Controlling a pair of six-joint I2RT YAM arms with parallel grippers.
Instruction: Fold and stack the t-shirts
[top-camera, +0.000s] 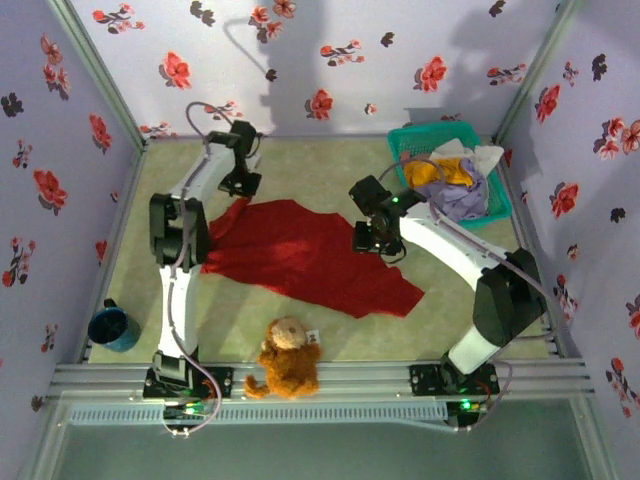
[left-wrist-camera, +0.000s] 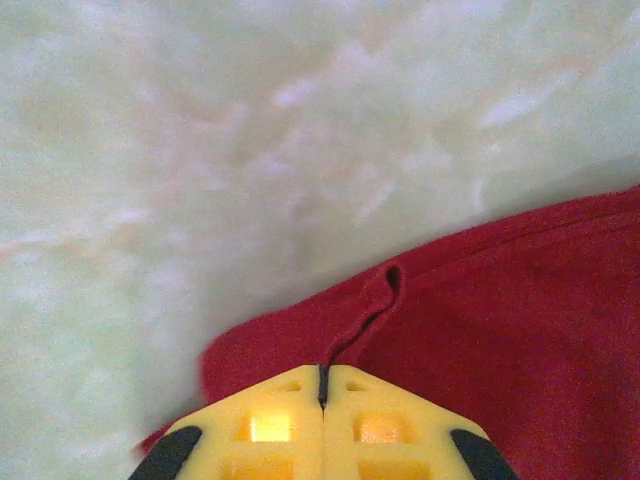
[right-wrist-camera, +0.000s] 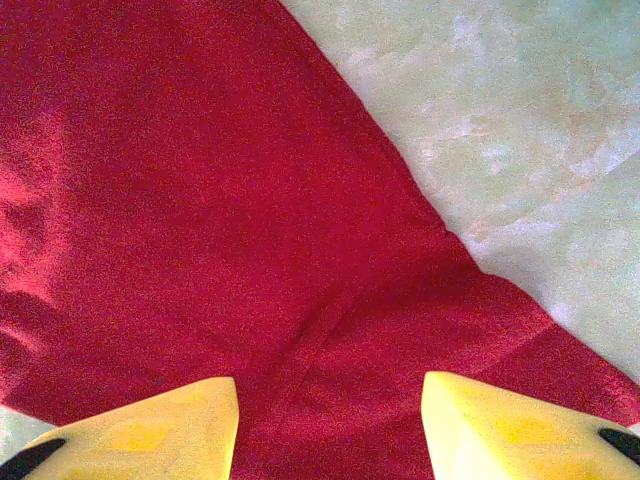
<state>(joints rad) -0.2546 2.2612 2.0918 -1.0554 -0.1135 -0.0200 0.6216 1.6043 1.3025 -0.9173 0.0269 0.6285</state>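
On the table (top-camera: 320, 165), left fingers (left-wrist-camera: 270, 430) clamp the red t-shirt (top-camera: 300, 255); right fingers (right-wrist-camera: 150, 430) hang apart above it.

**Deep red on pale green, flowers all round**

Plain deep red for the t-shirt (top-camera: 300, 255) at centre frame. Pale green marbling across the worktop (top-camera: 320, 170). Teal for the basket (top-camera: 432, 129) at upper right, heaped with a mustard-orange shirt (top-camera: 440, 172), a lavender shirt (top-camera: 462, 200) and a white shirt (top-camera: 487, 157). Brown for the teddy (top-camera: 287, 358) at bottom centre, dark blue for the mug (top-camera: 112, 327) at lower left. Lavender walls (top-camera: 400, 40) printed with red and black flowers. Yellow fingers (right-wrist-camera: 150, 430).
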